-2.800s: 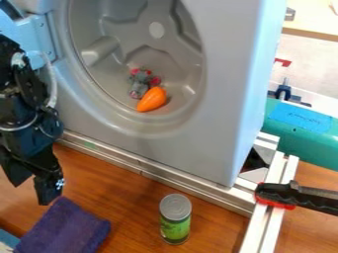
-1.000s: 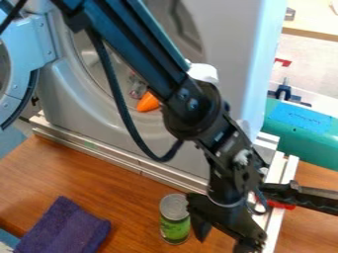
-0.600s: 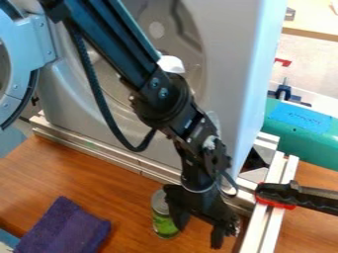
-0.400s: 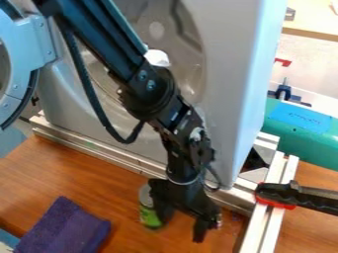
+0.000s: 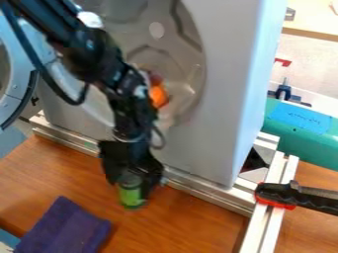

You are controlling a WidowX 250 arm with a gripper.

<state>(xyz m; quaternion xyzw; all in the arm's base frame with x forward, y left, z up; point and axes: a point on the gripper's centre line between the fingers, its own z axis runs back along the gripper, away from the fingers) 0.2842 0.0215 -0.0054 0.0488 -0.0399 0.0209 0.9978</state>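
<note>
The black gripper hangs low over the wooden table, left of centre and in front of the grey appliance. Directly below it stands a green can with a silver top, its upper part overlapped by the gripper. How firmly the two touch is hard to make out. Partly behind the arm, inside the round opening of the appliance, lies an orange toy carrot. A purple cloth lies on the table to the lower left of the can.
A metal rail runs along the appliance's foot and meets another at the right, where a black and red clamp sits. The open round door stands at the left. A teal case lies at the right edge.
The gripper came in over the table's right side, then swept left. The can has shifted left and somewhat up the view along with it. The carrot and cloth have stayed put.
</note>
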